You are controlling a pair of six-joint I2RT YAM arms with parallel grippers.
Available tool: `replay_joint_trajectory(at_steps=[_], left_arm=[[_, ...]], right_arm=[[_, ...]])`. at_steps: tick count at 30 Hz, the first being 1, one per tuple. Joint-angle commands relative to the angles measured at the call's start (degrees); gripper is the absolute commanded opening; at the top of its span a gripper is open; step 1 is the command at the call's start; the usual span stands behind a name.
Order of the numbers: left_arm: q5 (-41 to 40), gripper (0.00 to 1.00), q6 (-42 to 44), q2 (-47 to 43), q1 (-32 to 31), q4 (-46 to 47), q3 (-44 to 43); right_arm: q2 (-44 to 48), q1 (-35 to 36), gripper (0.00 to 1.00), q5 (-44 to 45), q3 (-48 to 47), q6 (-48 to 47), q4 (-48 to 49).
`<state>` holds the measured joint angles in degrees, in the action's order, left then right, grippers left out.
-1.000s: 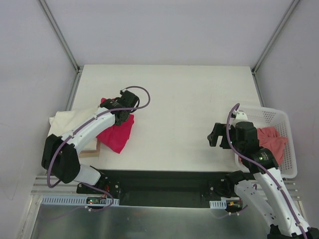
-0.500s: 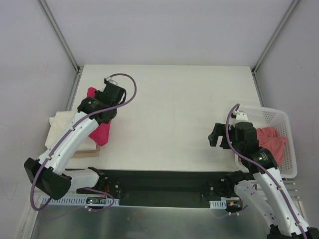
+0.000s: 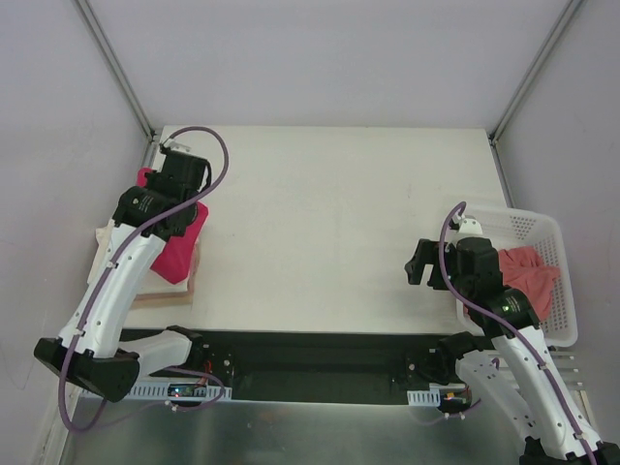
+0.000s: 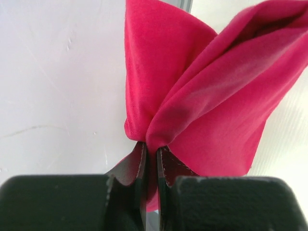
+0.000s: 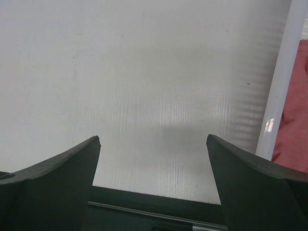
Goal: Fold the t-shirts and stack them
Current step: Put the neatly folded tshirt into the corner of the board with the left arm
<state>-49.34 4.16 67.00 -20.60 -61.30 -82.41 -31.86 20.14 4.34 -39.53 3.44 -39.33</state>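
My left gripper (image 3: pixel 160 194) is shut on the bright crimson-pink t-shirt (image 3: pixel 179 250) and holds it over the table's left edge. In the left wrist view the gripper (image 4: pixel 151 149) pinches a bunched fold of that shirt (image 4: pixel 211 96), which hangs from the jaws. The cream-white t-shirt (image 3: pixel 111 235) lies under it at the left edge, mostly hidden by the arm. The salmon-pink t-shirt (image 3: pixel 528 274) lies in the white basket and shows at the right edge of the right wrist view (image 5: pixel 293 125). My right gripper (image 3: pixel 418 263) is open and empty above bare table (image 5: pixel 153 139).
A white plastic mesh basket (image 3: pixel 557 237) stands at the table's right edge, beside my right arm. A flat wooden board (image 3: pixel 165 291) lies under the shirts at the left. Metal frame posts rise at the back corners.
My left arm has swung left and back, carrying the crimson-pink shirt from the table toward the cream-white shirt at the left edge. The right arm has not moved.
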Motion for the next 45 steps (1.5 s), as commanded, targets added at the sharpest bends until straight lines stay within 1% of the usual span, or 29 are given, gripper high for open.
replay_joint_trajectory(at_steps=[1, 3, 4, 6, 8, 9, 12, 17, 20, 23, 24, 26, 27, 28, 29, 33, 36, 37, 39, 40, 41, 42, 43, 44, 45], left_arm=[[1.8, 0.0, -1.7, -2.7, 3.9, 1.9, 7.8], [4.1, 0.0, -0.1, -3.3, 6.7, 5.8, 11.9], [3.2, 0.0, 0.1, -2.7, 7.3, 8.5, 15.2], [0.0, 0.0, 0.3, -1.6, 9.2, 10.7, 16.6], [0.6, 0.0, 0.2, 0.6, 11.7, 11.3, 15.1], [0.8, 0.0, -0.3, 1.4, 14.6, 11.5, 14.2], [3.5, 0.0, -0.5, 4.3, 17.6, 11.5, 11.9], [-0.5, 0.01, -0.8, 9.6, 18.8, 12.7, 12.5], [-0.8, 0.11, -1.4, 11.5, 20.1, 12.6, 12.1], [-1.9, 0.12, -2.1, 11.7, 20.2, 12.7, 13.5], [-2.0, 0.18, -3.0, 11.2, 21.0, 12.8, 14.5], [-1.4, 0.27, -3.3, 10.5, 23.3, 13.5, 15.2], [-0.7, 0.54, -3.3, 10.1, 23.7, 13.6, 15.2], [-0.4, 0.75, -3.3, 10.0, 23.8, 13.6, 15.0], [-0.4, 0.99, -3.3, 10.0, 23.8, 13.4, 14.7], [-2.0, 0.99, -3.7, 9.6, 23.8, 13.3, 14.0], [-1.5, 0.99, -4.1, 8.2, 23.8, 12.5, 12.5], [-0.2, 0.99, -4.1, 7.9, 23.7, 12.2, 11.9], [2.2, 0.99, -7.8, 6.3, 23.8, 9.9, 9.8], [5.5, 0.99, -9.2, 5.8, 23.7, 8.8, 9.1], [8.4, 0.99, -13.5, 5.2, 23.8, 7.7, 8.5], [11.4, 0.99, -15.3, 3.9, 23.8, 5.9, 7.8], [18.9, 0.99, -17.2, 3.0, 23.8, 5.7, 7.7], [27.9, 0.99, -22.5, 1.0, 23.8, 5.8, 7.8], [32.9, 0.99, -23.9, -1.1, 23.7, 7.4, 8.1]], right_arm=[[0.5, 0.2, 0.97, 1.3, -0.2, 0.7, 1.0], [0.4, 0.2, 0.97, 1.0, -0.1, 0.6, 1.1], [0.3, 0.1, 0.97, 0.9, -0.1, 0.6, 1.0], [0.4, 0.2, 0.97, 0.8, 0.0, 0.6, 1.1], [0.7, 0.1, 0.97, 0.8, 0.0, 0.6, 1.2], [0.7, 0.2, 0.97, 0.8, 0.1, 0.6, 1.2], [0.8, 0.1, 0.97, 0.7, 0.2, 0.6, 1.2], [1.3, 0.1, 0.97, 0.3, 0.3, 0.7, 1.2], [1.4, 0.1, 0.97, 0.1, 0.4, 0.7, 1.1], [1.4, 0.1, 0.97, 0.1, 0.3, 0.7, 1.0], [1.4, 0.2, 0.97, 0.1, 0.4, 0.9, 1.0], [1.3, 0.2, 0.97, -0.2, 0.4, 0.9, 1.0], [1.3, 0.1, 0.97, -0.4, 0.4, 0.8, 1.1], [1.2, 0.2, 0.97, -0.6, 0.4, 0.6, 1.2], [1.1, 0.1, 0.97, -1.0, 0.3, 0.6, 1.2], [1.2, 0.1, 0.97, -1.0, 0.4, 0.5, 1.3], [1.0, 0.2, 0.97, -0.6, 0.3, 0.6, 1.3], [1.0, 0.1, 0.97, -0.6, 0.3, 0.7, 1.1], [1.0, 0.1, 0.97, -0.2, 0.3, 1.0, 1.1], [0.8, 0.1, 0.97, -0.2, 0.2, 1.0, 1.1], [0.8, 0.2, 0.97, 0.0, 0.2, 1.1, 1.1], [0.7, 0.1, 0.97, 0.1, 0.1, 1.1, 0.9], [0.7, 0.1, 0.97, 0.4, 0.0, 1.3, 0.8], [0.6, 0.2, 0.97, 0.8, -0.3, 1.2, 0.7], [0.4, 0.1, 0.97, 0.8, -0.3, 1.2, 0.7]])
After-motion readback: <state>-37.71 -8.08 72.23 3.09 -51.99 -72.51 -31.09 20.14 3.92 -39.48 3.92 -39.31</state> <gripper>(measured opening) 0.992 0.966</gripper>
